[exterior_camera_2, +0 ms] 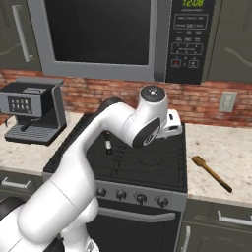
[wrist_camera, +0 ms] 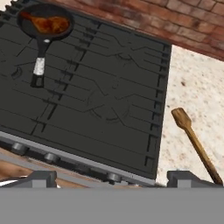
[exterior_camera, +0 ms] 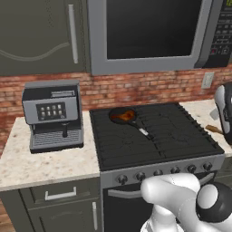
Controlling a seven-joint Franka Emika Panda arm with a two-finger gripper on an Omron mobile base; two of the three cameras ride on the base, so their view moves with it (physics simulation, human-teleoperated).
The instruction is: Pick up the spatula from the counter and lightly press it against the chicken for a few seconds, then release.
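Spatula (exterior_camera_2: 211, 173): wooden, lay flat on the counter (exterior_camera_2: 224, 145) right of the stove (exterior_camera_2: 142, 162). It was near the stove's right edge, not touching it. Blade pointed back and toward the stove, handle angled to the counter's front edge. Nothing touched it.
Chicken (exterior_camera: 123, 116): orange-brown piece, sat inside the pan (exterior_camera: 112, 115), well apart from the spatula.
Pan: dark, on the stove's back left burner, handle pointing toward the front right. Handle was silver partway along in the hand view.
Gripper (wrist_camera: 114, 179): fingers (wrist_camera: 187, 178) stood wide apart with nothing between them. It was up over the stove's front part, looking down. In the hand view the spatula was off to the right and the pan at upper left. How high above the stove, could not tell.
Arm (exterior_camera_2: 98, 147): bent up over the stove's front. In the right base view the wrist hid much of the hand.
Stove: black grates, a row of knobs (exterior_camera_2: 130, 196) along the front.
Coffee machine (exterior_camera: 53, 115): grey, upright on the counter left of the stove, against the brick wall (exterior_camera: 136, 88).
Microwave (exterior_camera: 149, 31): hung above the stove, door shut.
Outlet (exterior_camera_2: 227, 102): on the brick wall, above the counter behind the spatula.
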